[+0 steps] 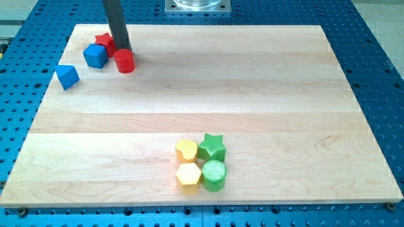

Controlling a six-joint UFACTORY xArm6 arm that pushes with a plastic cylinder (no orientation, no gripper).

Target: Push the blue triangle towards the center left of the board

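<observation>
Camera view, 1 board (208, 94):
- Blue triangle (67, 76): near board's left edge, upper part.
- My tip (124, 49): holds nothing; right of triangle, touching red cylinder (125, 61).
- Blue cube (96, 55), red star (105, 43): beside cylinder.
- 4 yellow and green blocks: near board's bottom edge.

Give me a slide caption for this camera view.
My tip sits among the red blocks at top left, right of the blue triangle.
</observation>
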